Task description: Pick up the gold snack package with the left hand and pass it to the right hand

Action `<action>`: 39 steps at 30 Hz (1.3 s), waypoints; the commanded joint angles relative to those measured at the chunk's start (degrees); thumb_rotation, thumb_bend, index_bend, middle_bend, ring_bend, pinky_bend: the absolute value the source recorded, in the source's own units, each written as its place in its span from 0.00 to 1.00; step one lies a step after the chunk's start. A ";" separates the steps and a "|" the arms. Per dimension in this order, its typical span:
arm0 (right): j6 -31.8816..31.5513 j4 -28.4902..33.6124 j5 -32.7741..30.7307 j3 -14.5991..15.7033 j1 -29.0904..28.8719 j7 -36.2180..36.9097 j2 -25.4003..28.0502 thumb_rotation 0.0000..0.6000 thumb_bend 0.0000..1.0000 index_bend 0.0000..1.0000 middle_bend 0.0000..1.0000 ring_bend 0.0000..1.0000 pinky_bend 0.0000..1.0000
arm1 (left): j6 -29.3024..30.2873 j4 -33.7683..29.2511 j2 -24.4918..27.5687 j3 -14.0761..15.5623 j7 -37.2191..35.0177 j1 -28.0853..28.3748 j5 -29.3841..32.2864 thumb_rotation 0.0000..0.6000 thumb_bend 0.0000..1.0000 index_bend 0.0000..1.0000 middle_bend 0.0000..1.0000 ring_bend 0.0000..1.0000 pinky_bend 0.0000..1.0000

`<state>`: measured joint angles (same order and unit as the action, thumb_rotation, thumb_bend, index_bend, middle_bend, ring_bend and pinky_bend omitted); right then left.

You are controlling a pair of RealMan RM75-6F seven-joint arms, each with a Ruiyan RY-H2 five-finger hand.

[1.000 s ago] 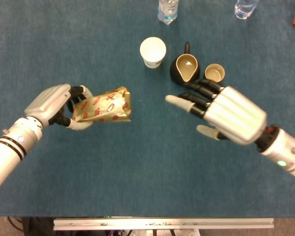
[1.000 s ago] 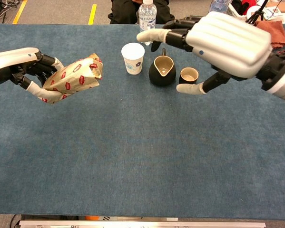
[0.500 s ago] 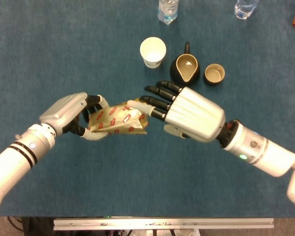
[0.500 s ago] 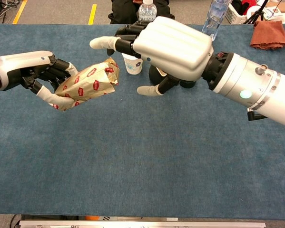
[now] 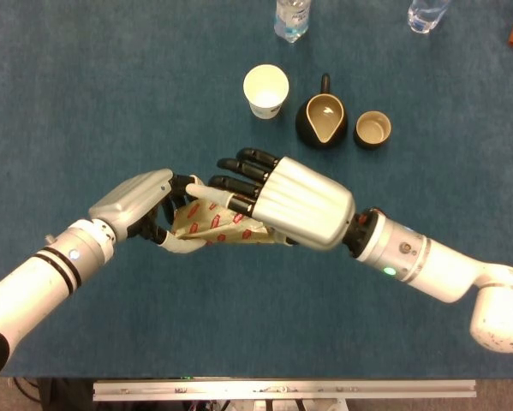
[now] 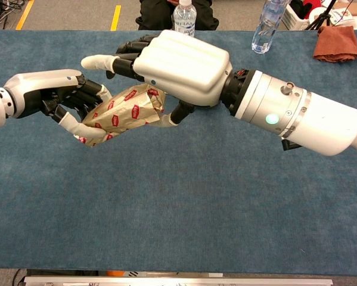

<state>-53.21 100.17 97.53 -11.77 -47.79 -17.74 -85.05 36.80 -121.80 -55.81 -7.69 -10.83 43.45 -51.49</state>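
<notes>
Gripping the gold snack package (image 6: 120, 113) at its left end, the left hand (image 5: 136, 199) has its dark fingers wrapped over the top and its thumb beneath, holding it clear above the blue table (image 6: 178, 208). The package lies between the two hands, its long axis running left to right and tilting upward toward the right end in the chest view; that crimped right end points at the right hand (image 6: 181, 65). The right hand sits directly over that end, palm down, its fingers (image 5: 239, 167) extended leftward across the top of the package, with a pale thumb tip showing beneath the package's right edge. Whether the right hand's fingers have actually closed on the foil cannot be determined; they appear extended rather than curled. Judgement: the transfer is at the handover point, with the left hand carrying the load. The next move calls for the right hand to clamp the right end before the left releases. Beyond the package stand a paper cup (image 5: 265, 90), a dark pitcher (image 5: 322, 120) and a small cup (image 5: 372, 128), close together.
</notes>
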 commanded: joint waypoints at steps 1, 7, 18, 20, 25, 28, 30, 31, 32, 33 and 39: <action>0.37 -0.65 -0.31 0.16 -0.76 0.34 -0.56 1.00 0.19 0.11 0.29 0.18 0.24 | -0.51 0.01 -0.02 -0.11 -0.34 0.44 0.65 1.00 0.25 0.57 0.59 0.48 0.47; -0.88 -3.07 0.48 0.82 -2.05 2.10 -2.17 1.00 0.33 0.32 0.43 0.31 0.32 | -2.80 0.04 0.59 -0.24 -1.55 1.44 1.67 1.00 0.25 0.56 0.59 0.48 0.47; -5.35 -7.28 2.66 2.22 -2.55 3.97 -4.66 1.00 0.53 0.64 0.66 0.54 0.48 | -5.57 0.83 2.28 -0.34 -3.91 1.38 0.73 1.00 0.25 0.42 0.51 0.39 0.47; -6.29 -7.48 2.84 2.35 -2.39 4.45 -4.40 1.00 0.53 0.64 0.66 0.54 0.48 | -7.08 1.27 2.99 -0.13 -4.50 1.44 0.48 1.00 0.25 0.36 0.46 0.35 0.47; -8.30 -7.25 3.33 2.80 -1.80 5.05 -3.02 1.00 0.53 0.64 0.66 0.54 0.49 | -10.13 2.96 3.84 -0.02 -6.32 1.25 -0.45 1.00 0.21 0.24 0.30 0.21 0.41; -9.46 -6.79 3.58 3.17 -1.21 5.26 -1.81 1.00 0.53 0.64 0.66 0.54 0.49 | -11.49 4.25 4.12 -0.01 -7.11 1.09 -1.16 1.00 0.20 0.19 0.23 0.14 0.35; -10.77 -6.39 4.01 3.54 -0.51 5.57 -0.53 1.00 0.53 0.64 0.66 0.54 0.49 | -12.13 5.64 4.22 0.15 -7.31 0.88 -1.94 1.00 0.20 0.18 0.21 0.11 0.33; -11.44 -6.21 4.24 3.76 -0.12 5.77 0.10 1.00 0.53 0.64 0.66 0.54 0.49 | -12.03 6.33 4.18 0.29 -7.16 0.71 -2.37 1.00 0.20 0.17 0.19 0.10 0.32; -12.39 -5.97 4.57 4.09 0.46 6.06 1.03 1.00 0.53 0.64 0.66 0.54 0.49 | -11.70 7.19 4.08 0.52 -7.05 0.39 -2.77 1.00 0.20 0.17 0.19 0.10 0.31; -13.19 -5.80 4.84 4.32 0.93 6.27 1.74 1.00 0.53 0.64 0.66 0.54 0.49 | -11.27 7.78 3.99 0.63 -7.09 0.08 -2.91 1.00 0.20 0.17 0.18 0.09 0.30; -17.75 -4.81 6.60 6.07 3.98 7.70 6.40 1.00 0.53 0.64 0.66 0.54 0.49 | -8.59 11.05 3.93 1.52 -7.11 -1.74 -3.10 1.00 0.20 0.17 0.18 0.08 0.29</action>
<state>-70.16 95.02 103.55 -6.26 -44.57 -10.47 -79.53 27.72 -111.19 -51.88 -6.44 -18.00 42.12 -54.52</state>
